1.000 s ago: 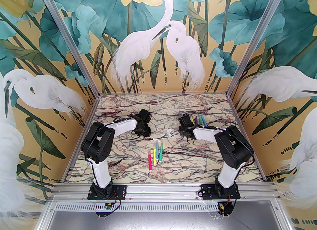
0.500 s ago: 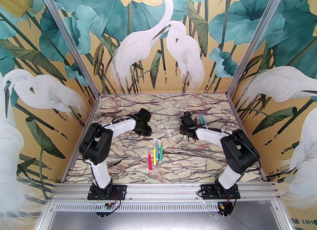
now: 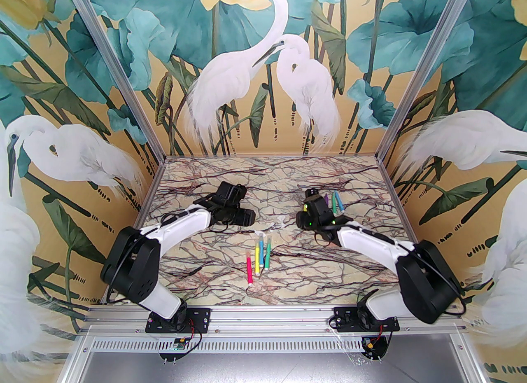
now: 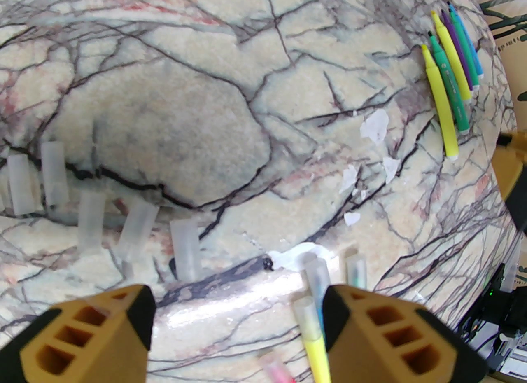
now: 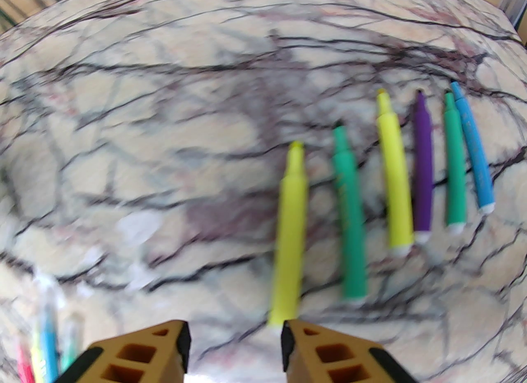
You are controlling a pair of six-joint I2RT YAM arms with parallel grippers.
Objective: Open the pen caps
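Several loose clear pen caps [image 4: 90, 220] lie in a row on the marble, left of and beyond my left gripper [image 4: 239, 319], which is open and empty. Capped pens [image 3: 259, 258] lie mid-table; their clear caps [image 4: 317, 274] sit just beyond the right one of the left gripper's fingers [image 4: 341, 323]. Several uncapped pens [image 5: 350, 216], yellow, green, purple and blue, lie side by side just ahead of my right gripper [image 5: 234, 344], also open with nothing between its fingers. The nearest yellow pen [image 5: 290, 233] ends close to its right fingertip. The same uncapped row [image 3: 335, 202] lies at the back right.
The marble table [image 3: 329, 274] is walled by painted panels on three sides. White scraps or scuffs [image 4: 374, 126] mark the surface between the caps and the uncapped pens. The left arm [image 3: 185, 225] and right arm [image 3: 370, 241] reach low over the table.
Both arms' elbows have dropped down and outward. The left wrist has shifted slightly left and the right wrist slightly nearer. The left fingers have spread wider.
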